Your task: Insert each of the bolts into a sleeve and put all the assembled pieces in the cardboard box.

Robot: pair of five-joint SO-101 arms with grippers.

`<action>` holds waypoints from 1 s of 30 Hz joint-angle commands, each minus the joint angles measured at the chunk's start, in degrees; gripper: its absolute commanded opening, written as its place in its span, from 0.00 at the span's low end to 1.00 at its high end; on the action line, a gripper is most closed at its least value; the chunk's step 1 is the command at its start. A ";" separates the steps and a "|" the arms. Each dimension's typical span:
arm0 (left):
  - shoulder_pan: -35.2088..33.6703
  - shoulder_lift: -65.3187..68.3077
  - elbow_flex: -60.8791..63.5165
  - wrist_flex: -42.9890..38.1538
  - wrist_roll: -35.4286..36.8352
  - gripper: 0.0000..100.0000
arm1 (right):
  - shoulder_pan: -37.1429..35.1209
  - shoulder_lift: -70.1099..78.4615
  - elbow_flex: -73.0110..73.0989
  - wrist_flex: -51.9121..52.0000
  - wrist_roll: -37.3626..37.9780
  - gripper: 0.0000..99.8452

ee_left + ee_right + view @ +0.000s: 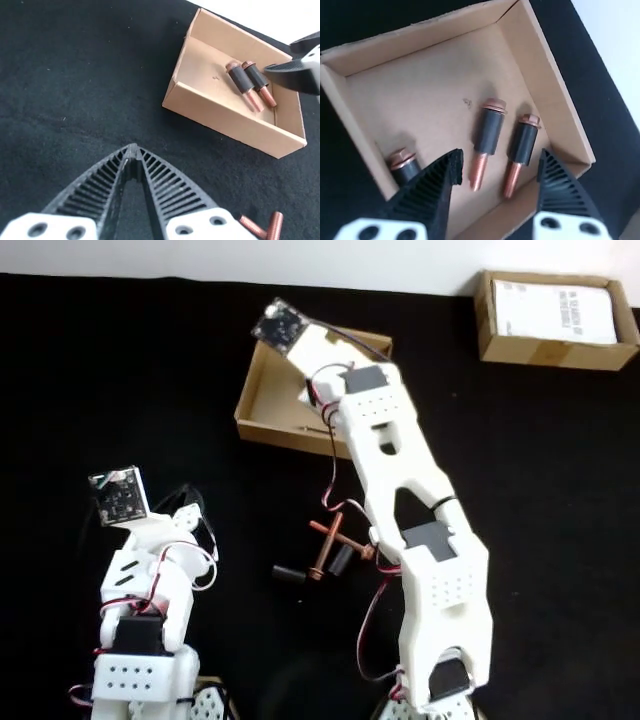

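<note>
My right gripper (pixel 500 157) hangs open over the cardboard box (pixel 435 75), nothing between its fingers. Inside the box lie two assembled pieces, copper bolts in black sleeves (pixel 487 132) (pixel 522 142), side by side. A third piece (pixel 402 162) is half hidden behind one finger. The left wrist view shows the box (pixel 225 115) with two pieces (pixel 245 82) and a right-arm finger (pixel 295 70) beside them. My left gripper (pixel 132 152) is shut and empty, low over the black cloth, short of the box. Loose bolts (pixel 322 545) and black sleeves (pixel 290 575) (pixel 343 558) lie mid-table.
A second cardboard box (pixel 555 315) with a printed sheet sits at the far right corner. The right arm (pixel 400 490) stretches over the loose parts toward the box (pixel 265 405). Bare black cloth lies left of the box.
</note>
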 commanded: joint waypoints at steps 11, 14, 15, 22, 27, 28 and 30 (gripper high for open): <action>0.31 -0.31 1.36 0.09 0.35 0.01 | -8.04 -1.27 -45.14 46.20 -23.82 0.01; -0.48 -0.31 1.36 0.09 0.35 0.01 | -10.07 -2.95 -48.48 46.37 -26.64 0.01; -1.01 -0.31 1.36 0.09 0.35 0.01 | -10.77 -4.79 -47.25 46.37 -26.64 0.01; -4.70 -0.31 1.36 1.85 0.35 0.01 | -19.38 -28.53 -13.67 46.37 -26.46 0.01; -7.87 -0.40 1.36 7.82 0.35 0.01 | -23.52 -46.02 17.63 45.76 -26.46 0.01; -8.75 -0.48 1.36 9.14 0.35 0.01 | -23.78 -48.40 23.08 44.70 -26.46 0.01; -10.95 -0.84 1.36 11.25 0.35 0.01 | -23.78 -52.44 33.63 39.96 -26.46 0.01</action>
